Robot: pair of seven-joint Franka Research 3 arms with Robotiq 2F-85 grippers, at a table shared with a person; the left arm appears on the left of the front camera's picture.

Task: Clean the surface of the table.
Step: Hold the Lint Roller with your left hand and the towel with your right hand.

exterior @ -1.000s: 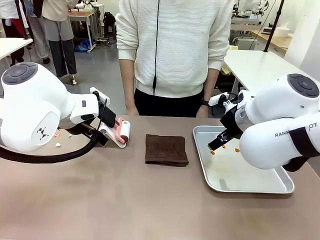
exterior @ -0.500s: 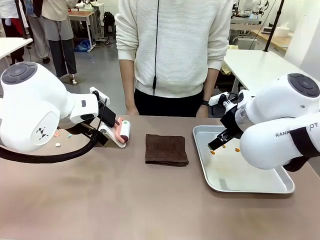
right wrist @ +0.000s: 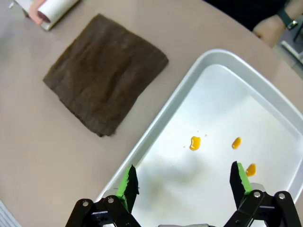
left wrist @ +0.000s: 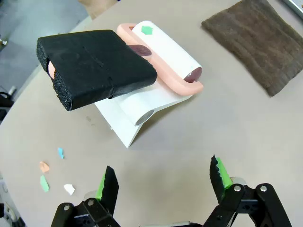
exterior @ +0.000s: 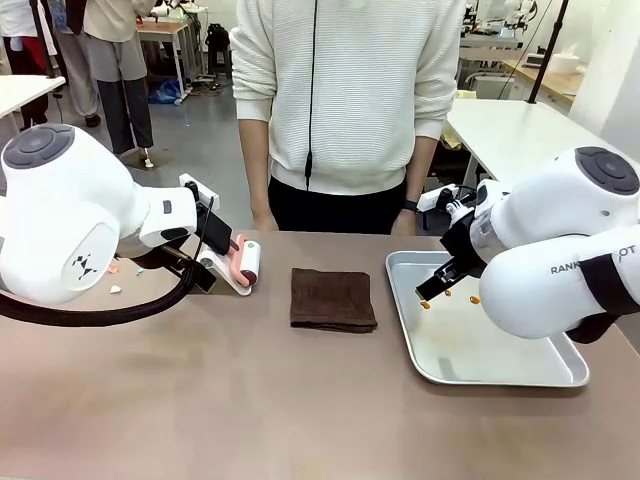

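Observation:
The brown-taupe table [exterior: 250,400] carries a few small paper scraps [left wrist: 52,172] near its left edge, also seen as scraps [exterior: 115,272] beside the left arm. My left gripper [left wrist: 164,178] hangs open above bare table [left wrist: 189,132], just short of a lint roller [left wrist: 163,49] with a pink handle and a black foam grip [left wrist: 94,66] on a white stand. A folded brown cloth [exterior: 333,298] lies mid-table. My right gripper [right wrist: 183,182] stands open over the left part of a metal tray [right wrist: 156,137] holding three orange drops [right wrist: 194,143].
A person in a white sweater [exterior: 350,90] stands at the far edge, hands low behind the table. The lint roller [exterior: 243,264] sits left of the cloth [right wrist: 106,71], the tray [exterior: 560,378] to its right. The front half of the table is bare.

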